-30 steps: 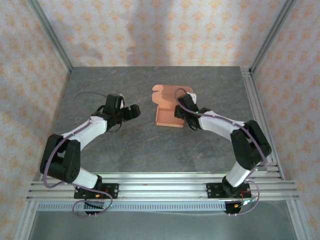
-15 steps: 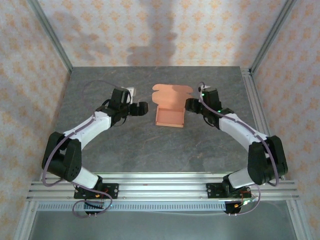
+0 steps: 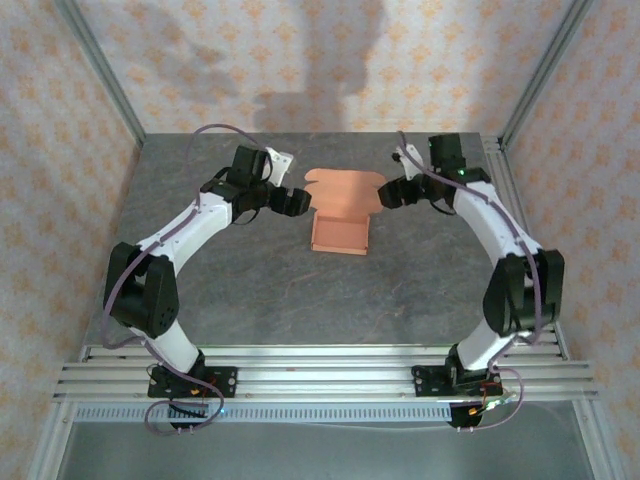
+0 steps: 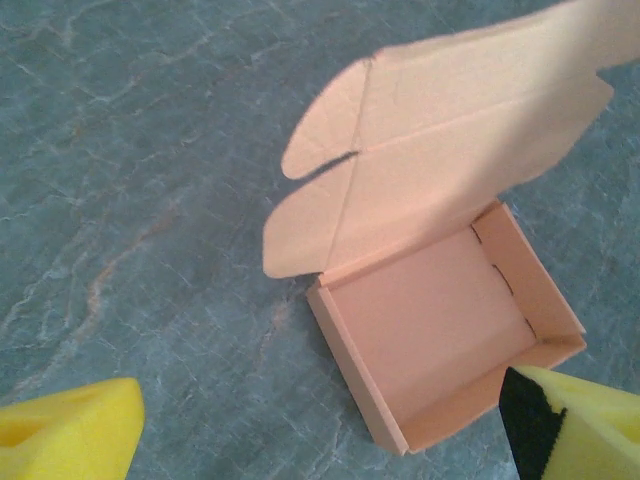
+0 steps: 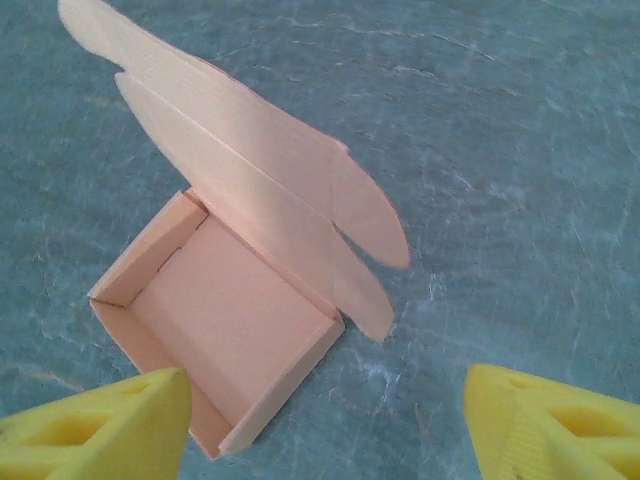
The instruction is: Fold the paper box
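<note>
Walls up on paper box (image 3: 340,236), lid open (closing remains), table (image 3: 250,290) far-centre; left gripper (image 3: 293,203), right gripper (image 3: 386,196) spread wide, empty.

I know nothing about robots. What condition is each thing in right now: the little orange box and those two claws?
Salmon-orange thin cardboard box: shallow tray formed, walls standing, nothing inside.
Lid: open, leaning back behind the tray, rounded flaps untucked.
Left gripper: open, holding nothing, beside the box.
Right gripper: open, holding nothing, beside the lid.
</note>
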`<state>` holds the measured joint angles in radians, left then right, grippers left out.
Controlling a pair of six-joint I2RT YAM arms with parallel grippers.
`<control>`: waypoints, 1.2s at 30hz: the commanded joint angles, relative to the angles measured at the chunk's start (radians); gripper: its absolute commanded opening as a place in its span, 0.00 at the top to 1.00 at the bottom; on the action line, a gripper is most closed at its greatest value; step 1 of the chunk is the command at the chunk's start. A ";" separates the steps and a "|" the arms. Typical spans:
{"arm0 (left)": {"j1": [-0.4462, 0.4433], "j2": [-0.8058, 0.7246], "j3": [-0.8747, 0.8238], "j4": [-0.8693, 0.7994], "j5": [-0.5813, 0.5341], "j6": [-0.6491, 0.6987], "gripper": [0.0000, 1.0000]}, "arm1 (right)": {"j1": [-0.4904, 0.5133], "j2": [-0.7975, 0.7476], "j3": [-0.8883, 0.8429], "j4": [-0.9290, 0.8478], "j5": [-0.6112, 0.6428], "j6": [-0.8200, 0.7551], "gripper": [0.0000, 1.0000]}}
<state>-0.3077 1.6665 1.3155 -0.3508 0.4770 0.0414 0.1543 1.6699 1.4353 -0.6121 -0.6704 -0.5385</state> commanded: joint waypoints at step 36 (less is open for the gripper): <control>0.001 -0.059 -0.087 0.005 0.084 0.019 0.07 | 0.022 0.534 0.669 -0.579 -0.042 -0.363 0.78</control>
<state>-0.3077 1.6276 1.2274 -0.3706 0.5434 0.0605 0.1703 2.1895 2.0640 -1.1667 -0.7109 -0.8768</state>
